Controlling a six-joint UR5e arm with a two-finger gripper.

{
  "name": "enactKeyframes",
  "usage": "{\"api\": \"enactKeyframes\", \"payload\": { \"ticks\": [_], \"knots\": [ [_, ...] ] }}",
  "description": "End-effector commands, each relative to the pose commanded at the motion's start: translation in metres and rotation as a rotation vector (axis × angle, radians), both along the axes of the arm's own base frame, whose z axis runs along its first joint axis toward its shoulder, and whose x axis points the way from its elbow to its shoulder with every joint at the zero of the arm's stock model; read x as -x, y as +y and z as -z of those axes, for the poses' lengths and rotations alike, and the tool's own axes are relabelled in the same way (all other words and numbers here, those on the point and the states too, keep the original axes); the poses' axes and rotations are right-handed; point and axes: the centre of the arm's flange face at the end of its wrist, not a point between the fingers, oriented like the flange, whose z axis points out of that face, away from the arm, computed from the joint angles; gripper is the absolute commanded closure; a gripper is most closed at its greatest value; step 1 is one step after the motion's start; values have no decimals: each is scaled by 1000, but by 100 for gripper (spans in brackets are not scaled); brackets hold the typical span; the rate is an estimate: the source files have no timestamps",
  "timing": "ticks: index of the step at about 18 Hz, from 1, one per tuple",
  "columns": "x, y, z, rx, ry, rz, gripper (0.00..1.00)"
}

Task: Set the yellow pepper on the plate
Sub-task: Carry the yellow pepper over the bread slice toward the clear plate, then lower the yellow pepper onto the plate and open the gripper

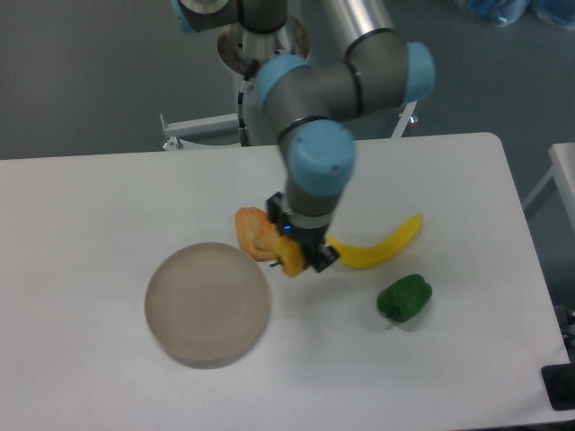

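From my seat the job looks roughly midway: the plate [207, 303] carries nothing, and the yellow pepper [291, 260] is at the gripper [304, 256], just off the plate's upper right rim and not yet over the dish. I judge the pick is made or being made, since the pepper sits tight under the wrist with the dark fingers [323, 255] on either side of it, and I read them as clamped on it; whether it has left the worktop [90, 206] I cannot tell from this single high view. What is left, as I see it, is a short carry down and to the left until the pepper is above the middle of the plate, then a release. Only a small part of the pepper shows: a lumpy yellow-orange lobe poking out below the fingers, stem showing at its lower left. An orange-brown pastry [254, 232] lies touching or almost touching it on the left, and a banana [382, 246] curves away close on the right, with a green pepper [404, 298] further off, well apart from the plate.
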Motion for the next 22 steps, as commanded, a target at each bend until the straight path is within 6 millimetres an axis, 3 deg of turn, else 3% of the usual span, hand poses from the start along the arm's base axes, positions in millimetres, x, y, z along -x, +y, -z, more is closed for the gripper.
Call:
{"api": "enactKeyframes", "payload": {
  "ticks": [4, 7, 8, 10, 11, 12, 22],
  "knots": [
    [-30, 24, 52, -14, 5, -9, 90],
    [-43, 37, 66, -39, 16, -44, 84],
    [-49, 41, 72, -42, 16, -53, 75],
    [-49, 42, 71, -47, 19, -49, 43],
    [-50, 42, 71, -47, 20, -49, 5],
    [-50, 42, 67, -52, 23, -53, 0],
    [-47, 39, 40, -84, 46, -45, 0]
  ]
}}
